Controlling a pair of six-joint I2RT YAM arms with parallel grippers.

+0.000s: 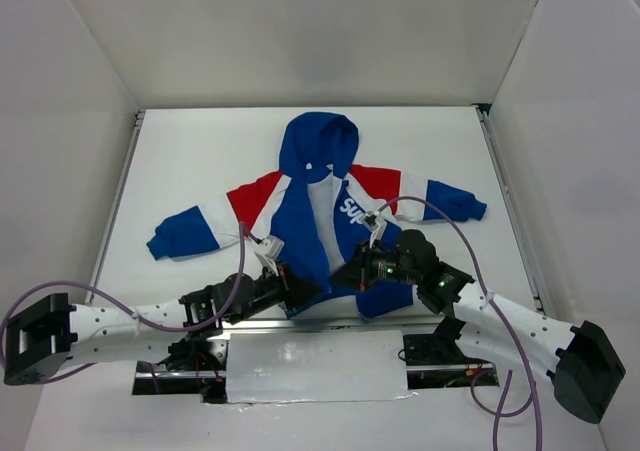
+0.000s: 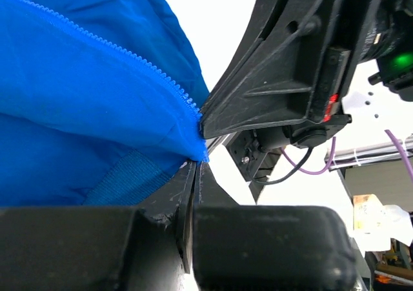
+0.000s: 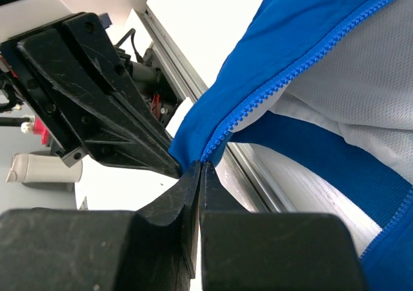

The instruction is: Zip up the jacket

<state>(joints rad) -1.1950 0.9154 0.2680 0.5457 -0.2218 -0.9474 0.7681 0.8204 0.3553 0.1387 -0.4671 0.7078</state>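
Note:
The small blue hooded jacket (image 1: pixel 322 196) lies face up on the white table, hood far, red and white shoulder bands, front open with white lining showing. My left gripper (image 1: pixel 305 289) is shut on the bottom corner of the left front panel, at the end of its blue zip teeth (image 2: pixel 169 79). My right gripper (image 1: pixel 345 274) is shut on the same bottom corner of the left front panel, at its zip teeth (image 3: pixel 258 97). The two grippers stand tip to tip at the hem. The left gripper shows in the right wrist view (image 3: pixel 97 97), the right gripper in the left wrist view (image 2: pixel 277 71).
White walls enclose the table (image 1: pixel 200 161) on three sides. Metal rails (image 1: pixel 120 186) run along the left and right edges. A silver plate (image 1: pixel 315 366) and purple cables (image 1: pixel 455 226) lie near the arm bases.

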